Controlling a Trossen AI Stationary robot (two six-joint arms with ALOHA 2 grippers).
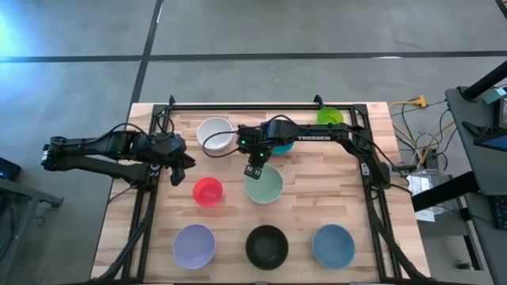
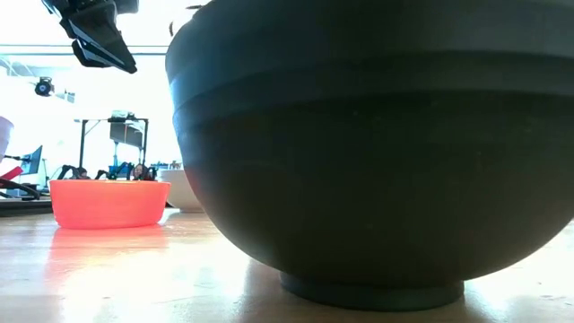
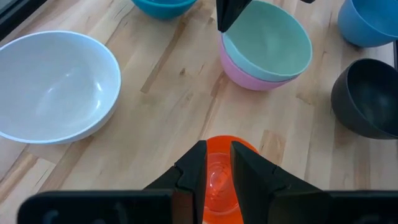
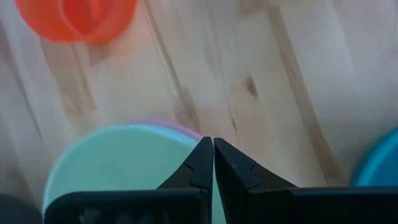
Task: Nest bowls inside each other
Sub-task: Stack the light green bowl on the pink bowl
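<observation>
A mint bowl (image 1: 265, 186) sits nested in a pink bowl (image 3: 245, 74) at the table's middle. My right gripper (image 1: 253, 169) is shut and points down at the mint bowl's far-left rim (image 3: 225, 36). My left gripper (image 1: 181, 165) hangs high above the table's left side, slightly open and holding nothing. A small red bowl (image 1: 207, 191) shows through its gap (image 3: 217, 163). The white bowl (image 1: 215, 133) and teal bowl (image 1: 283, 147) stand farther back, the teal one partly under my right arm. All bowls rest on their bases. My right gripper has its shut fingertips (image 4: 209, 144) right at the rim of the nested mint and pink bowls (image 4: 180, 129), coming slanting down from the far side. I cannot tell whether it touches the rim. The bowls stand upright on the table.
Along the near edge stand a lavender bowl (image 1: 194, 245), a black bowl (image 1: 266, 246) and a blue bowl (image 1: 333, 245). A small lime green bowl (image 1: 329, 117) is at the far right. A black frame (image 1: 261, 104) borders the wooden table.
</observation>
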